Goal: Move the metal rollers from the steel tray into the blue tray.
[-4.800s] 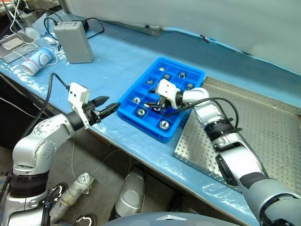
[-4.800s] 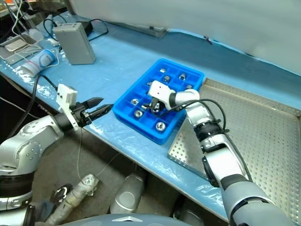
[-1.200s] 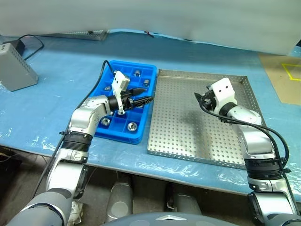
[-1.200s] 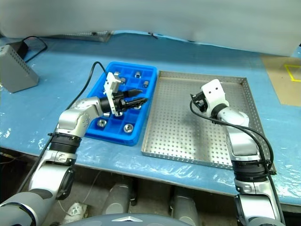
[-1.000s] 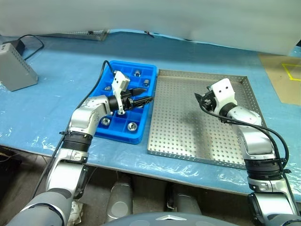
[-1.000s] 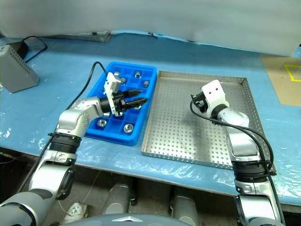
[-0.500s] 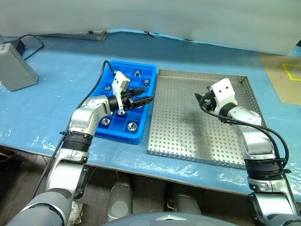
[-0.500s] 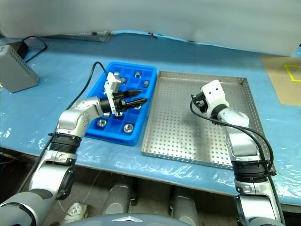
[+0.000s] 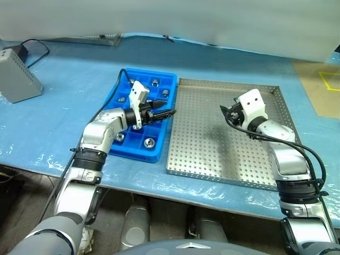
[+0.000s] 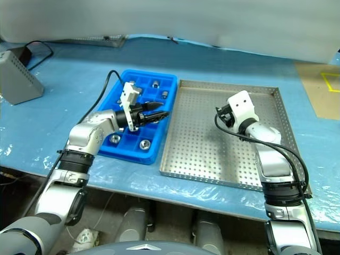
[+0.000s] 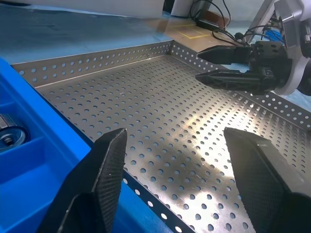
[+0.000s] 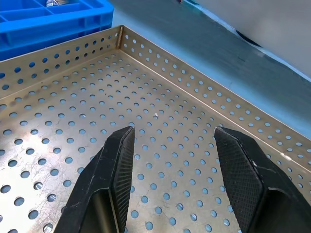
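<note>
Left gripper (image 9: 169,113) spread over blue tray (image 9: 119,92) edge; right gripper (image 9: 225,110) spread, empty, above steel tray (image 9: 212,154). Rollers (image 9: 149,142) in compartments.

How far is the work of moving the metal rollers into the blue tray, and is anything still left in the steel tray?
It looks finished. The small shiny metal rollers sit in compartments of the bright blue plastic tray, and the perforated floor of the square steel tray shows no roller on it. In hand: nothing; the left tool over the blue tray's edge and the right tool above the steel tray are both open. Nothing visible remains to move.
</note>
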Tool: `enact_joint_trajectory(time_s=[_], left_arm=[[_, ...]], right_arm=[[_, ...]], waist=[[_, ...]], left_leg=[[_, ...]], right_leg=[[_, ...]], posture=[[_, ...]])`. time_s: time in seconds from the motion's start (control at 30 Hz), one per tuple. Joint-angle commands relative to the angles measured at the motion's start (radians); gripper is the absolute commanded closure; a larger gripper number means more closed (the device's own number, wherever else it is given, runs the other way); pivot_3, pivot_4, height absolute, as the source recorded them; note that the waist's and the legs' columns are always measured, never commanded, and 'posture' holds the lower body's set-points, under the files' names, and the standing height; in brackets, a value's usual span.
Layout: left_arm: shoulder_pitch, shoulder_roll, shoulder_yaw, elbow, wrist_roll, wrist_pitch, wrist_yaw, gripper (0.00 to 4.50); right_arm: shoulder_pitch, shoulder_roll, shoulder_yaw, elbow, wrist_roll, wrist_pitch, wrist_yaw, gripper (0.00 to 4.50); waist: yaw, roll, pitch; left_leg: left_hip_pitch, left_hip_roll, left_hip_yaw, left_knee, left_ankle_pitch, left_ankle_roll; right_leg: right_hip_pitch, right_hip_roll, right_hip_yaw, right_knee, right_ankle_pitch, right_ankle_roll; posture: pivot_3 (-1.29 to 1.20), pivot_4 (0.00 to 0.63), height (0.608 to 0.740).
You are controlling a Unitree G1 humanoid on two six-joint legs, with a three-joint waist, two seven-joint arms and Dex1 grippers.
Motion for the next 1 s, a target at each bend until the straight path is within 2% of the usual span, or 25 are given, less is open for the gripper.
enact_joint_trajectory(time_s=[0.03,1.0], left_arm=[[-0.019,-0.001,0.005,-0.044,-0.008,-0.001,0.003,1.14],[-0.016,-0.001,0.005,-0.018,-0.001,-0.028,-0.005,1.14]], right_arm=[[-0.002,-0.006,-0.009,-0.044,-0.002,-0.006,-0.008,1.83],[-0.005,-0.001,-0.001,-0.041,-0.005,-0.007,-0.013,1.83]], waist=[[0.0,0.0,0.0],[0.0,0.0,0.0]], left_leg=[[0.0,0.0,0.0,0.0,0.0,0.0],[0.0,0.0,0.0,0.0,0.0,0.0]], right_leg=[[0.0,0.0,0.0,0.0,0.0,0.0],[0.0,0.0,0.0,-0.001,0.0,0.0]], posture=[[0.16,0.15,0.74],[0.15,0.15,0.74]])
